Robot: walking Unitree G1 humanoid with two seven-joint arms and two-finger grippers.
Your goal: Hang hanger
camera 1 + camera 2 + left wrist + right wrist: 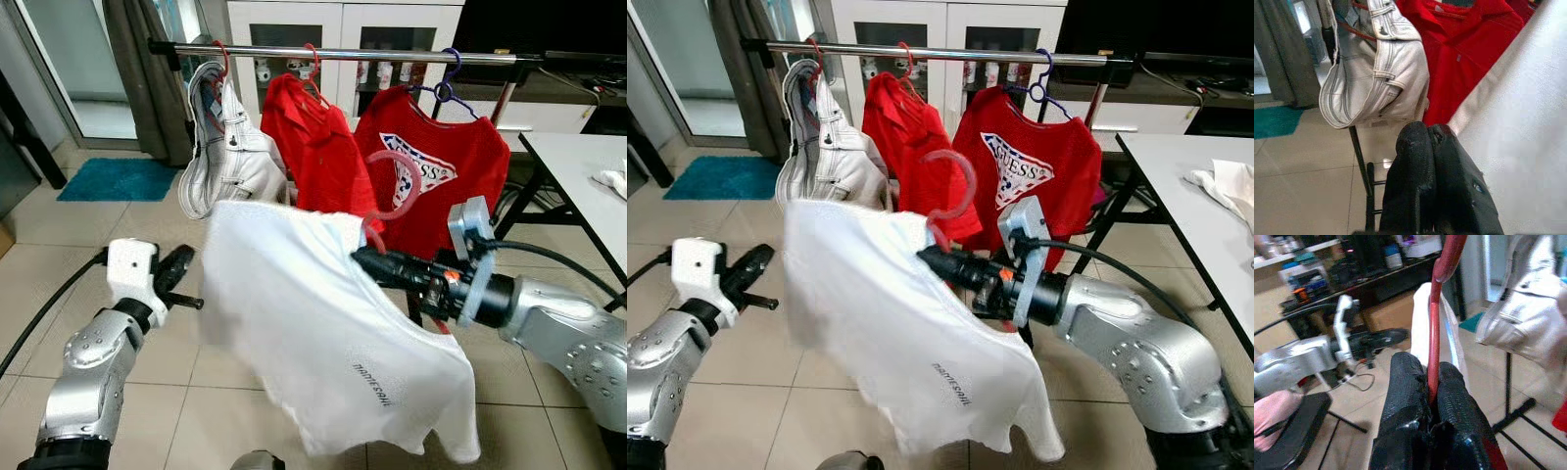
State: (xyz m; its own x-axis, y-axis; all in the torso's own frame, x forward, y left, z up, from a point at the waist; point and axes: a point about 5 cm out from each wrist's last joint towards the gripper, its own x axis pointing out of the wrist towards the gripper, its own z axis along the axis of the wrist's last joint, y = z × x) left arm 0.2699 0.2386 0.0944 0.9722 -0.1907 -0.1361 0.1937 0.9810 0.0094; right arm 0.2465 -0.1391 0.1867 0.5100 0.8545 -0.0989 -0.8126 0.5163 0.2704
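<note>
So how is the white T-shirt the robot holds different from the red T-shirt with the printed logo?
The white T-shirt is off the rail, carried on a red hanger pinched in the right hand; the red logo T-shirt already hangs from the rail on a purple hanger. The white one hangs tilted and bunched, the red one hangs straight. The white one bears small dark lettering on its chest, the red one a large chest logo. Both are short-sleeved shirts on hangers.

Bright, even daylight enters from the glass door at ten o'clock; head views stay sharp, wrist views blur softly at their edges.
</note>
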